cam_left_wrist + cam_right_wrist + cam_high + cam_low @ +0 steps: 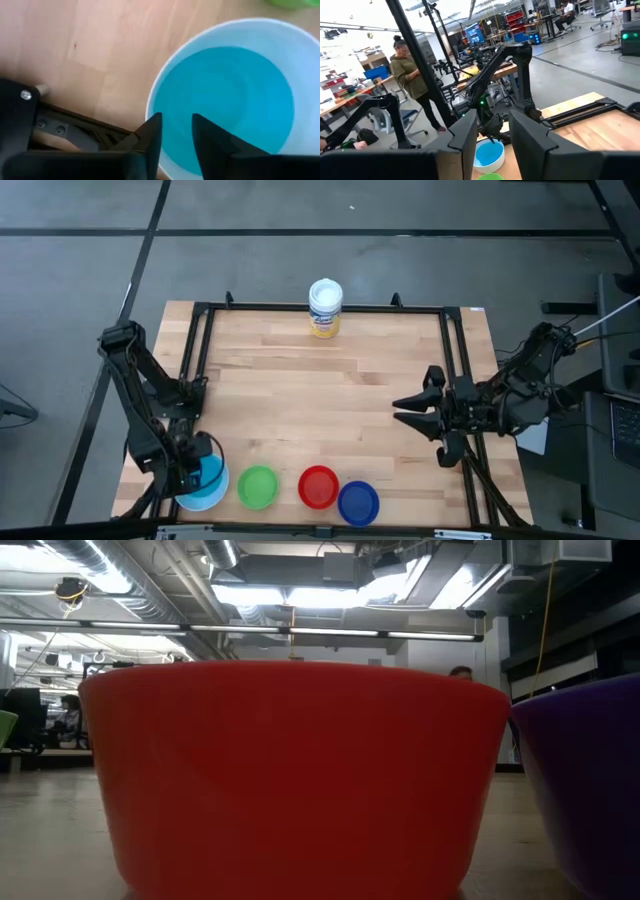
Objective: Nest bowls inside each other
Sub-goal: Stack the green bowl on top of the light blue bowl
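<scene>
A teal bowl (225, 100) sits nested inside the white bowl (300, 45) at the table's near left corner (205, 485). My left gripper (176, 137) points down over their rim, open, one finger above the rim and one over the teal inside. To the right, along the near edge, stand the green bowl (258, 486), the red bowl (318, 486) and the dark blue bowl (358, 502), each on its base. My right gripper (402, 412) hovers open and level at the table's right side, holding nothing. My left gripper's fingers (152, 135) stand over the rim of the nested bowls, on the side toward the table's far edge. I cannot tell whether they touch it. The teal bowl rests in the white bowl, which sits on the table.
A white canister with a yellow label (325, 307) stands at the far edge's middle. A black frame (200, 340) borders the wooden top. The low view is filled by the red bowl (300, 780) and the blue bowl (590, 790). A person (407, 70) stands in the room beyond the table.
</scene>
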Robot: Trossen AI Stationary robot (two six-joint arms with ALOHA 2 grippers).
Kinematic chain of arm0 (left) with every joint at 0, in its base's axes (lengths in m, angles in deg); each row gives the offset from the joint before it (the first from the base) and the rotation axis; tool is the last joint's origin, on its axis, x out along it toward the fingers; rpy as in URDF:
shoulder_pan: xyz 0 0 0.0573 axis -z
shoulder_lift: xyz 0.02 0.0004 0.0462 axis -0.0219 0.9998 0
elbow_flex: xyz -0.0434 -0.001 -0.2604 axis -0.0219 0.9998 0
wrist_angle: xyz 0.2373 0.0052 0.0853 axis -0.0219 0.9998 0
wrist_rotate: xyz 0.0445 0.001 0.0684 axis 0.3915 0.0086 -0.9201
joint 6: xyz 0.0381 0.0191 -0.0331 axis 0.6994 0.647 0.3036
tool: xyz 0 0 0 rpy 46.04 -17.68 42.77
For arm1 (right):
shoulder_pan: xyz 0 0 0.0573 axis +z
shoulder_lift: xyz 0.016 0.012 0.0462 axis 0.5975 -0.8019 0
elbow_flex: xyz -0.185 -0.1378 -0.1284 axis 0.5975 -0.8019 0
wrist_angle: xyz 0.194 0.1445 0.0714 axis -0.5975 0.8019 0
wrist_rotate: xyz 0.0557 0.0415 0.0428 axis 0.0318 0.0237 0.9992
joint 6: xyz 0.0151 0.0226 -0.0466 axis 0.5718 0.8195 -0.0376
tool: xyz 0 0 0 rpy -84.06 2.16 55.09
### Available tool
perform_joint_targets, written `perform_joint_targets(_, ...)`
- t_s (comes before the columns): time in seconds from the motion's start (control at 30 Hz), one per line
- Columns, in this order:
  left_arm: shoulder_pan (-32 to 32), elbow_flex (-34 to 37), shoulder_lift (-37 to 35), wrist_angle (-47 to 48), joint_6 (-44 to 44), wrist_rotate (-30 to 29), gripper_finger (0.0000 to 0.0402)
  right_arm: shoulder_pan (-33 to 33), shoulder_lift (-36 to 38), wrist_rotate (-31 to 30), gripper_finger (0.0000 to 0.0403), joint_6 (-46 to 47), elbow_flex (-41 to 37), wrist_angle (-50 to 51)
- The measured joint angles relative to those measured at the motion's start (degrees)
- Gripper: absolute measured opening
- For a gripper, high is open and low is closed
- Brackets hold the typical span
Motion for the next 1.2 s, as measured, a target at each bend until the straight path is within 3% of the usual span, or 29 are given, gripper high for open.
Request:
perform_joint_targets(0.07, -0.74, 0.01, -0.91, -0.78, -0.58, -2.15, 0.0118, 0.37, 0.0, -0.62, 0.0119, -0.14, 0.0, 0.02)
perform_joint_targets(0.13, -1.2, 0.01, -2.4, -3.76, -0.05, -7.85, 0.0126, 0.71, 0.0, -1.32, 0.0119, -0.14, 0.0, 0.32)
perform_joint_targets(0.23, -2.61, -0.06, -4.93, -11.17, 5.11, -16.63, 0.0131, 0.85, -0.02, -1.6, 0.0115, 0.57, 0.0, 2.71)
perform_joint_targets(0.3, -4.53, -0.08, -5.58, -16.25, 10.31, -18.08, 0.0131, 0.85, -0.02, -1.72, 0.0112, 2.02, 0.0, 4.66)
perform_joint_targets(0.53, -14.59, -0.08, -3.15, -31.13, 28.92, -10.71, 0.0108, 0.85, -0.02, -1.92, 0.0107, 13.85, 0.0, 19.15)
perform_joint_targets(0.8, -23.24, -0.08, 2.18, -22.75, 38.23, -1.52, 0.008, 1.86, -0.04, -1.46, 0.0106, 21.18, 0.0, 24.96)
perform_joint_targets(1.2, -27.3, -0.08, 5.83, -26.26, 44.99, 3.23, 0.0081, 2.6, -0.04, -1.9, 0.0105, 22.22, 0.0, 24.94)
